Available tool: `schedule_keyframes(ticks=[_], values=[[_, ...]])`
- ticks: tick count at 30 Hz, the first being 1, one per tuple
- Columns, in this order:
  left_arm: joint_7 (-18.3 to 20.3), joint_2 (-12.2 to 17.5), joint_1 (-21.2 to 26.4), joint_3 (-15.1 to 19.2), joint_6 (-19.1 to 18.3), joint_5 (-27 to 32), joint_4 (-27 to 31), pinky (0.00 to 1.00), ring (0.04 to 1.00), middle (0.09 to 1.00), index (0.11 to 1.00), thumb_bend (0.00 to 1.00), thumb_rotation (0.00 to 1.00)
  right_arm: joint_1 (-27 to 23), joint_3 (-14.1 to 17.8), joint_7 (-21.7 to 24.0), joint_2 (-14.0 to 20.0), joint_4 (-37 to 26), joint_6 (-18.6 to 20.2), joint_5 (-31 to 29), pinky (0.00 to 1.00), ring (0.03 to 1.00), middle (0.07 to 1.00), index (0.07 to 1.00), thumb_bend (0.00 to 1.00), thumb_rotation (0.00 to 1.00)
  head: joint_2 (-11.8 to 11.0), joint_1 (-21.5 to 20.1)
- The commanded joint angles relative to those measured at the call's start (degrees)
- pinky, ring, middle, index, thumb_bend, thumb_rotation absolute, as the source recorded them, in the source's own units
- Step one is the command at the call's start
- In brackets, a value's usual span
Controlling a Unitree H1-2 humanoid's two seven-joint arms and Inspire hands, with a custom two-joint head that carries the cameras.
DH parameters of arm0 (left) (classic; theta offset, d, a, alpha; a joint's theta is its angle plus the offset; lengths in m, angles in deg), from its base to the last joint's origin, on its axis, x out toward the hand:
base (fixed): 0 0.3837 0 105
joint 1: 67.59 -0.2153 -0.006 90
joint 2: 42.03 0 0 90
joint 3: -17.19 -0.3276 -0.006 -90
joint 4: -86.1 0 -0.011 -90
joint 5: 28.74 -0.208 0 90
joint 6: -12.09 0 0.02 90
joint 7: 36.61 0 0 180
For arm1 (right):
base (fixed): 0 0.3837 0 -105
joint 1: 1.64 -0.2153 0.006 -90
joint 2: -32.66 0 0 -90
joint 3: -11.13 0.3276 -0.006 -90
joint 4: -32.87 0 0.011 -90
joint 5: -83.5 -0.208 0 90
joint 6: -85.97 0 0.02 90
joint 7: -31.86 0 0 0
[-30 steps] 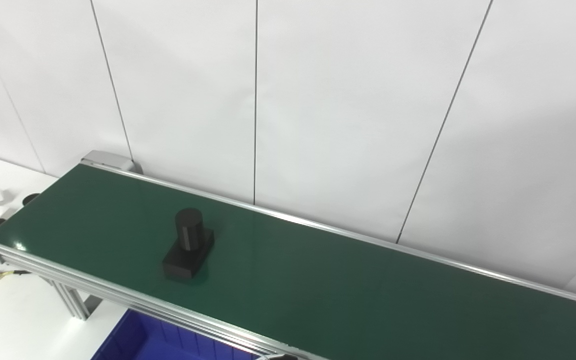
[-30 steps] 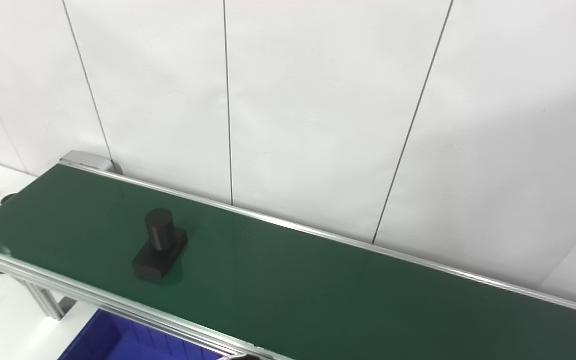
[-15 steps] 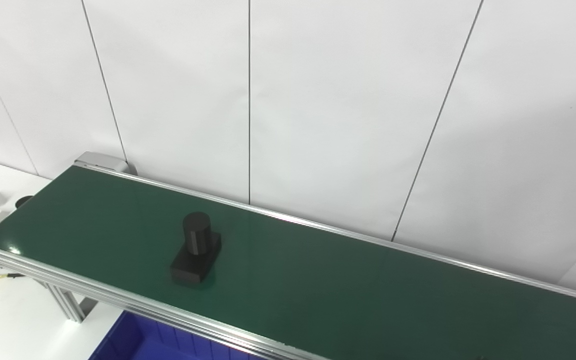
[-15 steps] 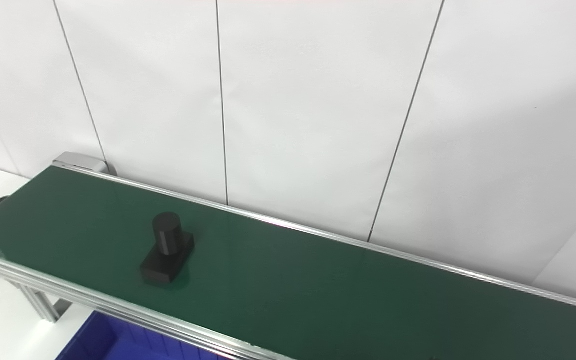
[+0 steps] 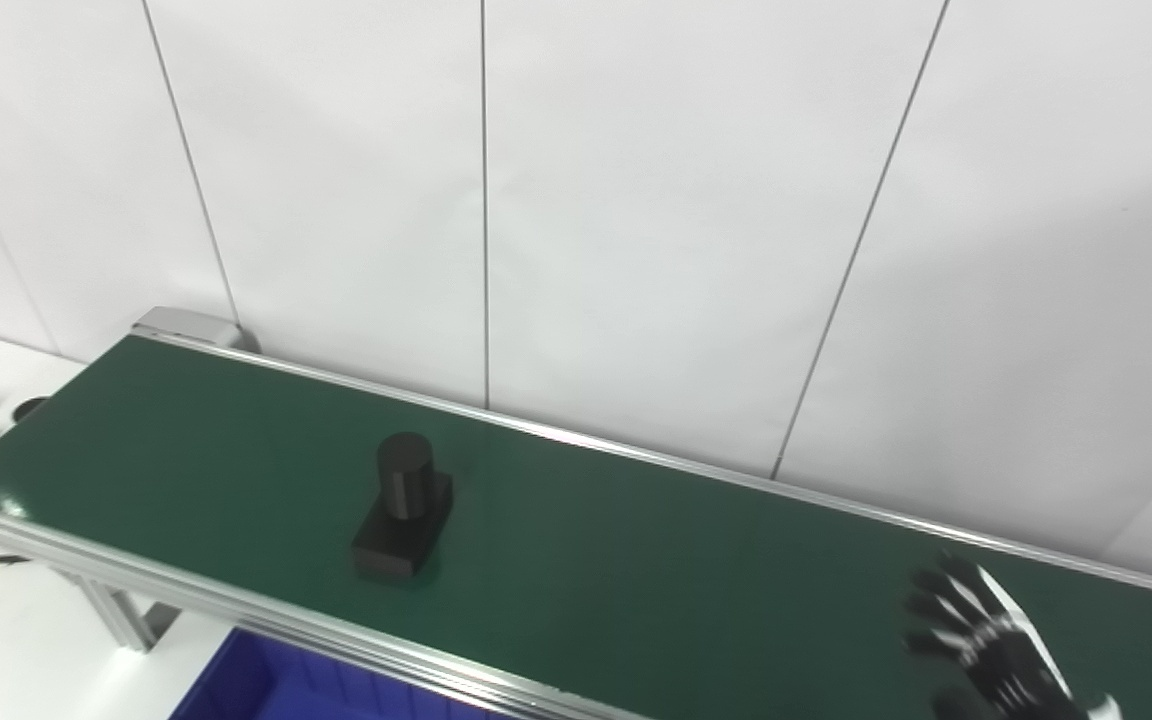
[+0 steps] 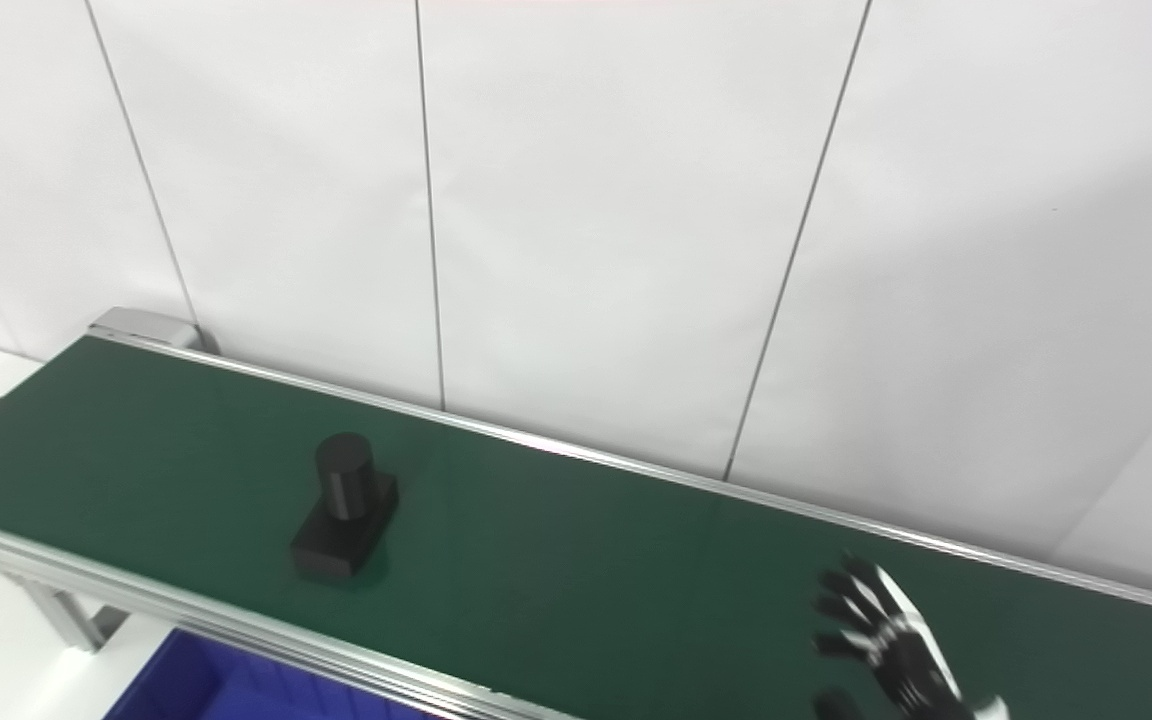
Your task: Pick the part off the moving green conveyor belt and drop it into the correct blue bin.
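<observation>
Right hand is hovering open, fingers spread, looks blurry, well right of the black part sitting on the green belt.

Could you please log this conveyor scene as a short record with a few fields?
part: black part, a cylinder upright on a flat block
location: on the green conveyor belt, left of centre
bin: blue bin, below the belt's near edge
right robot hand: open, over the belt, apart from the part
left robot hand: not in view
</observation>
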Motion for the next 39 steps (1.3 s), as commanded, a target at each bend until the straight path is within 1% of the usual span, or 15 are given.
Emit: schedule_keyframes(ticks=[1, 3, 7, 10, 13, 16, 17, 19, 21, 24, 30, 33, 34, 36, 39], values=[[0.6, 0.3, 0.5, 0.3, 1.9, 1.1, 0.6, 0.69, 0.744, 0.770, 0.784, 0.85, 0.69, -1.9, -0.3, -0.3, -1.2, -2.7, 2.7, 1.8, 0.61, 0.758, 0.808, 0.862, 0.53, 0.74, 0.2, -0.5], [1.0, 0.4, 0.6, 0.7, 1.9, 1.5, 0.4, 0.69, 0.745, 0.770, 0.785, 0.86, 0.69, -3.6, -1.1, 0.2, -1.9, -2.5, 4.4, 2.5, 0.62, 0.762, 0.812, 0.863, 0.54, 0.71, 0.3, -1.3], [1.8, 0.3, 0.7, 1.5, 1.9, 1.8, 0.3, 0.68, 0.743, 0.768, 0.784, 0.85, 0.68, -6.5, -2.6, 1.1, -2.1, -1.1, 5.5, 4.0, 0.63, 0.779, 0.826, 0.879, 0.57, 0.68, 0.9, -2.5], [2.3, 0.2, 0.8, 1.9, 1.9, 2.0, 0.3, 0.69, 0.746, 0.769, 0.788, 0.85, 0.68, -8.9, -3.6, 1.9, -2.3, 0.2, 6.8, 4.3, 0.65, 0.794, 0.840, 0.885, 0.58, 0.59, 1.2, -3.0], [2.7, 0.1, 0.9, 2.3, 1.9, 2.2, 0.3, 0.69, 0.750, 0.770, 0.790, 0.85, 0.68, -11.2, -4.6, 2.2, -2.9, 3.0, 7.6, 4.6, 0.65, 0.805, 0.850, 0.887, 0.61, 0.57, 1.2, -3.1], [2.9, 0.0, 0.8, 2.5, 1.9, 2.2, 0.3, 0.69, 0.751, 0.771, 0.791, 0.85, 0.68, -12.5, -5.4, 2.1, -3.4, 5.0, 8.6, 6.0, 0.67, 0.812, 0.857, 0.889, 0.63, 0.56, 1.3, -3.1], [2.9, -0.1, 0.8, 2.6, 1.9, 2.2, 0.4, 0.70, 0.751, 0.773, 0.792, 0.85, 0.68, -12.8, -5.6, 2.2, -3.5, 5.5, 8.8, 6.3, 0.70, 0.822, 0.868, 0.899, 0.62, 0.52, 1.3, -3.1], [3.1, -0.1, 0.8, 2.8, 1.9, 2.3, 0.4, 0.70, 0.752, 0.774, 0.792, 0.85, 0.68, -13.4, -6.1, 2.4, -3.6, 6.6, 9.0, 6.8, 0.72, 0.829, 0.867, 0.900, 0.61, 0.47, 1.5, -3.3], [3.2, -0.2, 0.8, 3.0, 1.9, 2.3, 0.3, 0.70, 0.752, 0.773, 0.793, 0.85, 0.68, -14.1, -6.8, 2.6, -3.3, 7.6, 9.0, 8.2, 0.74, 0.838, 0.870, 0.902, 0.60, 0.45, 1.5, -3.4], [3.7, -0.2, 0.8, 3.4, 1.9, 2.4, 0.2, 0.70, 0.753, 0.773, 0.794, 0.85, 0.68, -15.3, -7.9, 3.1, -2.9, 9.1, 9.0, 10.0, 0.76, 0.854, 0.883, 0.910, 0.60, 0.44, 1.6, -3.9], [4.2, 0.0, 0.9, 3.7, 1.9, 2.3, 0.3, 0.70, 0.756, 0.778, 0.798, 0.85, 0.68, -17.1, -8.9, 4.0, -2.6, 11.3, 9.2, 10.5, 0.79, 0.875, 0.906, 0.929, 0.62, 0.42, 2.2, -4.9], [4.5, 0.0, 0.8, 3.9, 1.9, 2.4, 0.3, 0.70, 0.755, 0.777, 0.798, 0.85, 0.68, -17.9, -9.4, 3.9, -2.4, 11.7, 9.3, 12.2, 0.79, 0.874, 0.912, 0.934, 0.62, 0.44, 2.8, -6.1], [4.6, 0.1, 0.8, 4.0, 1.9, 2.4, 0.4, 0.70, 0.755, 0.778, 0.800, 0.85, 0.68, -18.1, -9.5, 3.9, -2.4, 11.8, 9.4, 13.0, 0.78, 0.872, 0.913, 0.936, 0.63, 0.47, 2.8, -6.1], [4.9, 0.2, 0.7, 4.0, 1.9, 2.3, 0.6, 0.70, 0.756, 0.778, 0.801, 0.85, 0.68, -18.6, -9.7, 3.9, -2.4, 12.2, 9.7, 14.1, 0.79, 0.871, 0.910, 0.936, 0.64, 0.49, 3.5, -7.0], [4.8, 0.2, 0.3, 3.9, 1.9, 2.2, 1.5, 0.71, 0.758, 0.781, 0.804, 0.85, 0.68, -19.2, -10.0, 4.1, -2.8, 12.9, 10.4, 14.8, 0.78, 0.866, 0.903, 0.933, 0.65, 0.50, 4.4, -8.5]])
